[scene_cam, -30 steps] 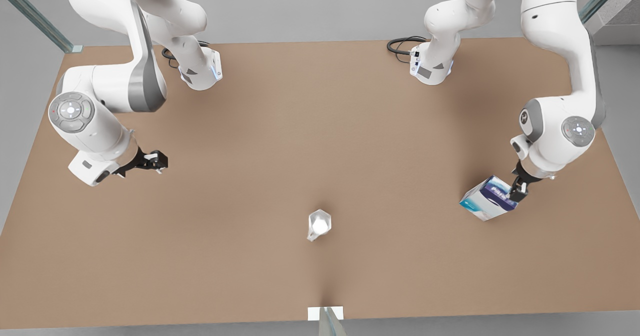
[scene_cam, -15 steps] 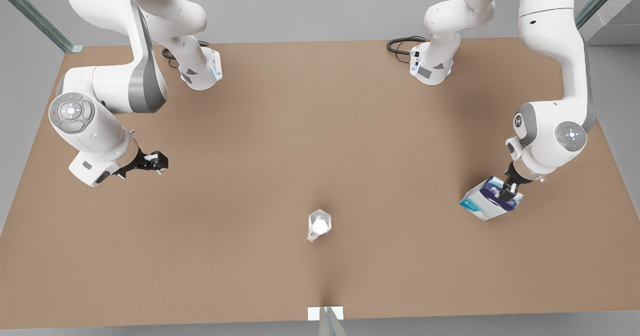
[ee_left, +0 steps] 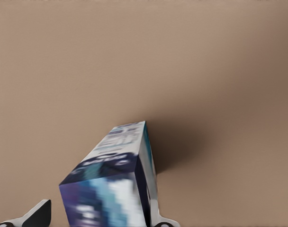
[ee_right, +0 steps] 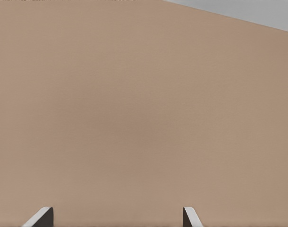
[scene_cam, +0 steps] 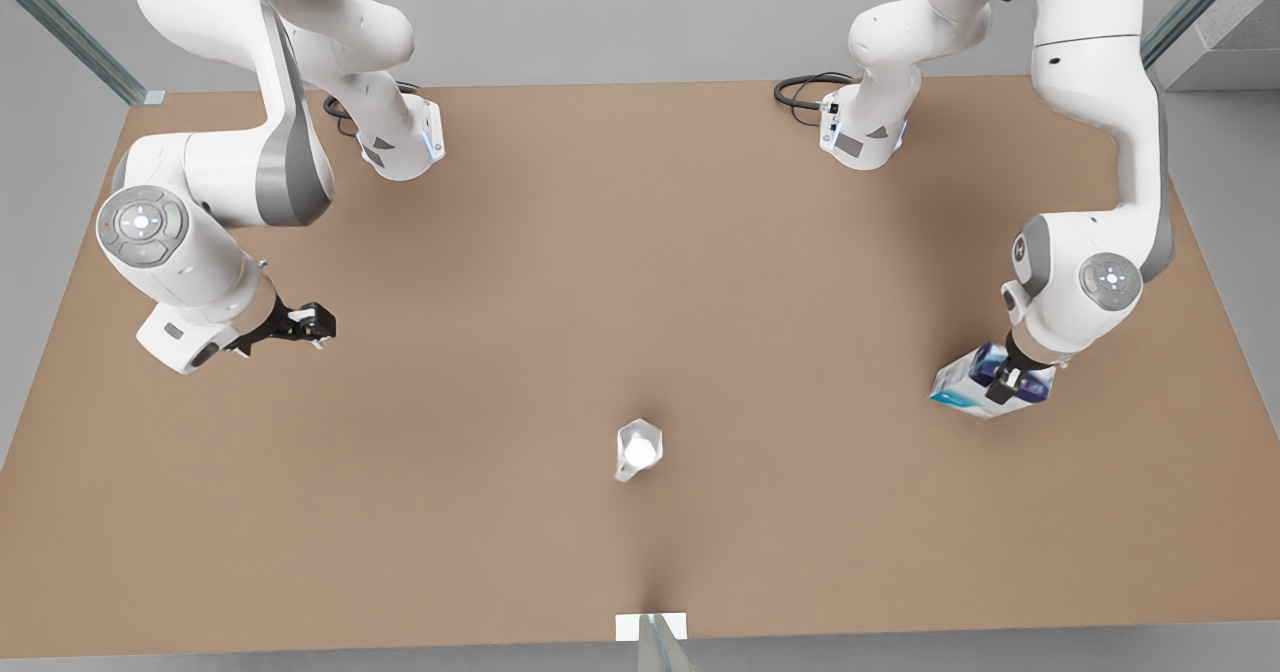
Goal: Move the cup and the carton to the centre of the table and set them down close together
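The cup, small, pale and glossy, stands alone on the brown table near the middle of its front edge. The carton, white with dark blue and teal panels, stands tilted on the front view's right. My left gripper has come down over its top. In the left wrist view the carton sits between the open fingers of the left gripper, one fingertip a small gap away from it. My right gripper waits open and empty on the front view's left, its fingertips over bare table.
Both arm bases stand at the table's far edge, with a black cable beside the one on the front view's right. A small white tab sits at the middle of the front edge.
My left gripper has moved from the carton's side to above its top and lowered around it. The carton has shifted slightly away from the front edge. The right arm and the cup have not moved.
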Motion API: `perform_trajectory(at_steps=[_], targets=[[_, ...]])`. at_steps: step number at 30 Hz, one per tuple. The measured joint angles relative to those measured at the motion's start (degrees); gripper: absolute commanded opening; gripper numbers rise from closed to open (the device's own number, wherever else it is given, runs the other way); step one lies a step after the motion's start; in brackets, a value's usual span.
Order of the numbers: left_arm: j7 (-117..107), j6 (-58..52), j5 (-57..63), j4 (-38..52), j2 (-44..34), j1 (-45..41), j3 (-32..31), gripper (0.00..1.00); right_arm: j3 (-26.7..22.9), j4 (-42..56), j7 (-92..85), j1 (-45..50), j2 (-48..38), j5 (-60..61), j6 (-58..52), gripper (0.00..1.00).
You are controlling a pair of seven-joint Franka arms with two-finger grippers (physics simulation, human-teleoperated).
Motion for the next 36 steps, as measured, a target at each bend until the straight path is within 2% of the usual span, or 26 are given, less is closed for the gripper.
perform_trajectory(at_steps=[5,6,7,16,20,23,26,31,36], targets=[[-0.01,1.23,-0.53,0.0,1.45,0.84,0.0,0.99,-0.02,0.0,0.0,0.12,0.0,0.0,0.18,1.0],[0.0,1.36,-0.57,0.0,1.45,0.85,0.0,0.79,-0.05,0.0,0.02,0.11,0.0,0.01,0.18,1.0],[-0.06,1.57,-0.6,0.0,1.31,0.85,0.0,0.47,-0.03,0.0,0.06,0.07,0.0,0.0,0.18,1.0],[-0.5,0.98,-2.09,0.07,0.42,0.6,-0.01,0.48,0.03,0.0,0.0,0.1,-0.09,0.03,-0.08,1.0],[-6.01,-6.67,-3.07,0.31,-4.85,0.21,-1.57,0.5,0.03,0.0,0.0,0.1,0.0,0.03,0.09,1.0],[-24.95,-12.87,-2.99,0.51,-7.63,-0.02,-9.78,0.5,0.03,0.0,0.0,0.1,0.0,0.03,0.26,1.0],[-38.96,-13.85,-2.25,1.23,-7.26,-1.03,-18.41,0.5,0.03,0.0,0.0,0.12,0.0,0.03,0.34,1.0],[-57.78,-13.99,-1.57,4.32,-4.76,-14.24,-18.57,0.51,0.03,0.0,0.0,0.11,0.01,0.03,0.36,1.0],[-77.16,-15.19,-2.45,12.62,2.23,-26.64,-17.96,0.51,0.03,0.0,0.0,0.2,0.0,0.04,0.18,1.0]])
